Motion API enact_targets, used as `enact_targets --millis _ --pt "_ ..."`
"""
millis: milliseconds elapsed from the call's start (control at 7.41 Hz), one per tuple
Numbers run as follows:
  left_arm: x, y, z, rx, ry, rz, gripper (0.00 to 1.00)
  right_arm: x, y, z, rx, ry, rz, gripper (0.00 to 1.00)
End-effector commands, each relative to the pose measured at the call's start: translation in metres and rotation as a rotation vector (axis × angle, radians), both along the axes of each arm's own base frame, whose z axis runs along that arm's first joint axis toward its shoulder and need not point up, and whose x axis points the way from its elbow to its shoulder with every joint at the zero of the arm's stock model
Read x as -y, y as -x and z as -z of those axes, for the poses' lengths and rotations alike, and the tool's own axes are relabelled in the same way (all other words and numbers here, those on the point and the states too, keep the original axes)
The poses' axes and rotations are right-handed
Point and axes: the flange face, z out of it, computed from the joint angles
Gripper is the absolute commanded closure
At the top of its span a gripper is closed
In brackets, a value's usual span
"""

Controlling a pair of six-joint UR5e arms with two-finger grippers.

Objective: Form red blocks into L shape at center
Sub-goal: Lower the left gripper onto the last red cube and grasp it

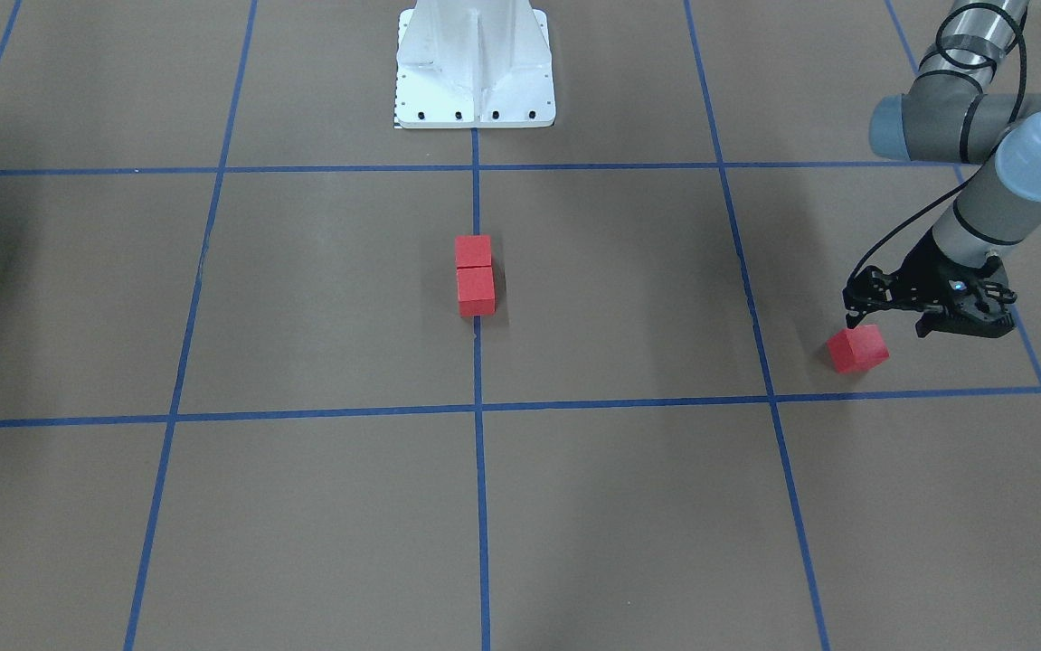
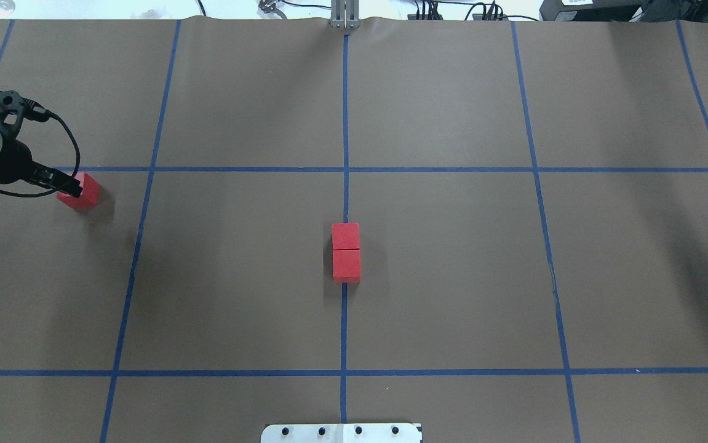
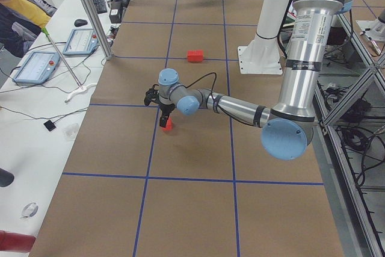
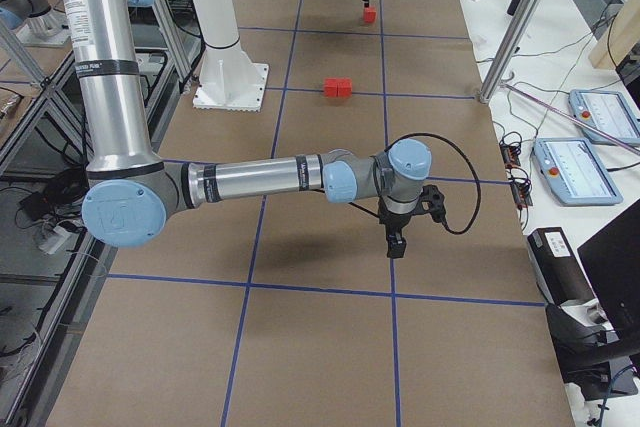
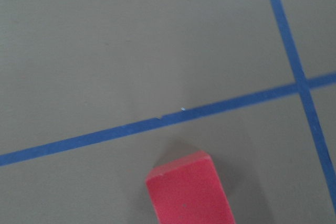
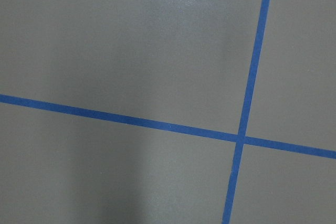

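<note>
Two red blocks [image 1: 475, 274] touch end to end on the middle vertical tape line at the center [image 2: 345, 197]; they also show in the overhead view [image 2: 346, 252]. The third red block [image 1: 857, 349] lies rotated on the floor far out on my left side, just inside a tape line [image 2: 80, 189], and fills the bottom of the left wrist view [image 5: 189, 192]. My left gripper [image 1: 886, 324] hovers just over and beside this block, jaws open, holding nothing. My right gripper [image 4: 392, 242] hangs low over bare floor far from the blocks; its jaws cannot be made out.
The white robot base [image 1: 475, 68] stands behind the center pair. A side table with tablets [image 3: 36, 67] and a seated person [image 3: 15, 4] lie beyond the floor's far edge. Metal frame posts [image 4: 505, 57] stand at that edge.
</note>
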Motion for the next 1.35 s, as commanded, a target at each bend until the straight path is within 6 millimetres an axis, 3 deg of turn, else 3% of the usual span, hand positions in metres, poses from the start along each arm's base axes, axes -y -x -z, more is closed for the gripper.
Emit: enact_targets --millis 0,270,1215 --pt "0.020 -0.002 0.014 -0.003 0.036 0.102 0.00 0.000 0.000 0.000 -0.001 0.001 0.000 0.00" --pt "0.024 -0.010 -0.001 0.008 0.053 0.094 0.00 0.000 0.001 -0.001 -0.001 0.002 0.001 0.00" --pt "0.011 -0.031 -0.008 0.012 0.071 0.061 0.00 -0.001 0.000 0.000 -0.001 0.002 -0.001 0.01"
